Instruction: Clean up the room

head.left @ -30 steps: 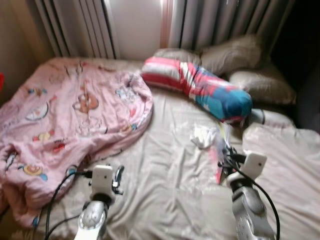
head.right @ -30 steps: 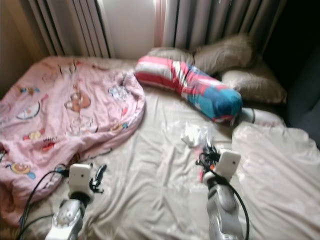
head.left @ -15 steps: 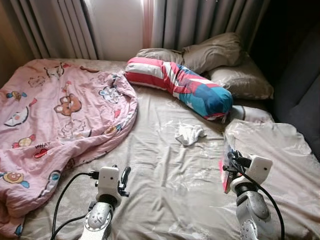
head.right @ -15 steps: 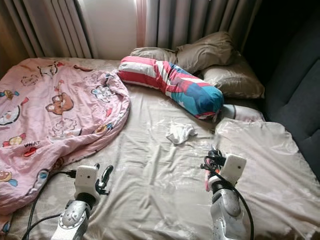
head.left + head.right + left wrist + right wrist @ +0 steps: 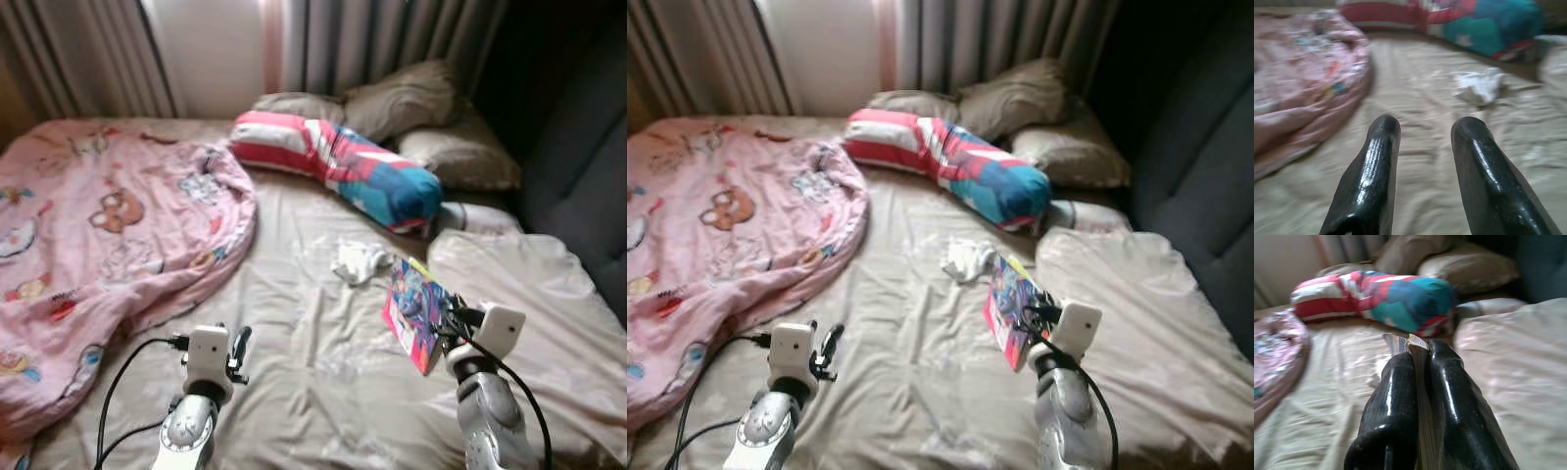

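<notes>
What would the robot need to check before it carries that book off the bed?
1. Right gripper shut on the book: ok, the fingers pinch its edge.
2. Book lifted off the sheet: ok, it is held tilted well above it.
3. Left gripper free: ok, open and holding nothing, over the sheet.
4. White cloth apart from the book: ok, it lies beside it, toward the bolster.
5. Pink blanket out of the way: ok, bunched on the robot's left side.
6. Somewhere to put the book down: cannot tell.
</notes>
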Available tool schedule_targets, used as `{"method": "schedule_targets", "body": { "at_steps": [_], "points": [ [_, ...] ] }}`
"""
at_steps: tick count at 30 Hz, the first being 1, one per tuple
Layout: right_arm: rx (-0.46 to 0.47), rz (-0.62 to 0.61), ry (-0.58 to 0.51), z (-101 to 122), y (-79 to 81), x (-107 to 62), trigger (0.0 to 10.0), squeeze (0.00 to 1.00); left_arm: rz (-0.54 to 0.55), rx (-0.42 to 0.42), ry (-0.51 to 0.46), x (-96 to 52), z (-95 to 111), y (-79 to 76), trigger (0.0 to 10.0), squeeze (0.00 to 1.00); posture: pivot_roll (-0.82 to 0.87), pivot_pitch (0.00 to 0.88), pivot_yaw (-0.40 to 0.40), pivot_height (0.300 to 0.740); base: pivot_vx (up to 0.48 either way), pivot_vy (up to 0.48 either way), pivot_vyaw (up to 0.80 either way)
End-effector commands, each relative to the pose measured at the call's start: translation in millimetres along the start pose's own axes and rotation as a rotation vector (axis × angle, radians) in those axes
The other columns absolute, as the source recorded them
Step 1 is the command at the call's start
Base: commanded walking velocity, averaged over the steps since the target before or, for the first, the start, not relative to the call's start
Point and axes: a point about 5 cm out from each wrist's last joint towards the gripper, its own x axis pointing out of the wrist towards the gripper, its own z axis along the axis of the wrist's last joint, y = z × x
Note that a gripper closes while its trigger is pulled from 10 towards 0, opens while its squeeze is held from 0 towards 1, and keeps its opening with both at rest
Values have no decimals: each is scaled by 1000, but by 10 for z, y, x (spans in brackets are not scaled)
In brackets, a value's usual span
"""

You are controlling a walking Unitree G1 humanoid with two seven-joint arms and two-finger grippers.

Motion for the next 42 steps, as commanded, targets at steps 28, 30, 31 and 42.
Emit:
{"method": "schedule_targets", "body": {
  "at_steps": [28,30,31,42],
  "points": [
    [2,14,-22,50,45,27,10000,0,-10,8,21,-18,-35,-18,10000,0,-60,170,-62,715,0,0,0],
    [11,3,-16,35,32,23,10000,0,-9,8,21,-20,-36,-15,10000,0,-59,170,-62,705,0,0,0],
    [22,-3,-12,27,23,20,10000,0,-9,9,21,-21,-36,-13,10000,0,-59,171,-62,695,0,0,0],
    [25,-7,-30,33,12,9,10000,0,-11,12,22,-24,-37,-6,10000,0,-59,172,-58,671,0,0,0]
  ]
}}
